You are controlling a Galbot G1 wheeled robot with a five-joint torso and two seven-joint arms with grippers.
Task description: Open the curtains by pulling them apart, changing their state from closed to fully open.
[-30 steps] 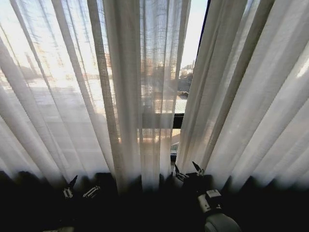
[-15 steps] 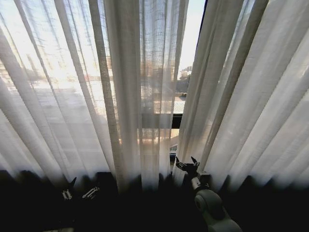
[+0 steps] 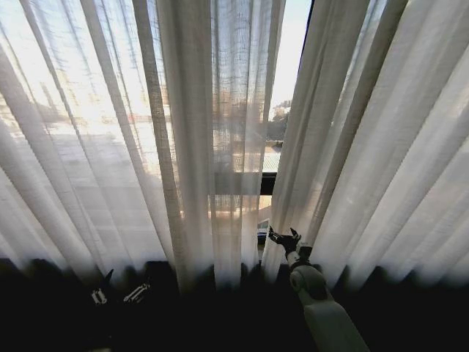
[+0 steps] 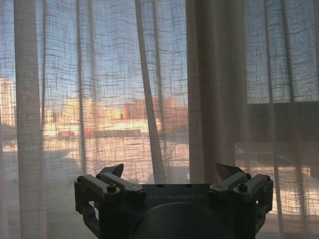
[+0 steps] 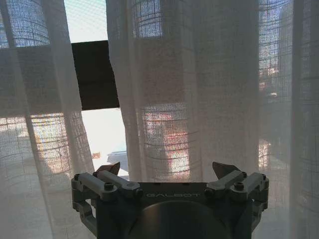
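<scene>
The 2 curtains hang in long vertical pleats across the window, the left panel (image 3: 146, 147) covering the left and middle of the head view, the right panel (image 3: 374, 147) covering the right. Between their inner edges a narrow gap stays bare, wider toward the top, and through it show bright sky, far buildings and a dark frame bar (image 3: 270, 182) running across. The right gripper (image 3: 284, 239) is raised on its arm at the foot of that gap, just beside the inner edge of the right panel, its fingers spread apart and holding nothing. In the right wrist view the same gripper (image 5: 167, 172) faces the cloth with both fingertips (image 5: 110, 168) wide apart, the right panel's pleats (image 5: 199, 89) straight ahead of it and the gap with the dark bar (image 5: 94, 74) off to 1 side; whether the tips touch the cloth cannot be told. The left gripper (image 3: 117, 290) sits low in the dark strip under the hem of the left panel, well apart from the right one. In the left wrist view it (image 4: 172, 174) is likewise spread wide and empty, facing the woven cloth (image 4: 149, 74), with lit buildings showing through the weave.
</scene>
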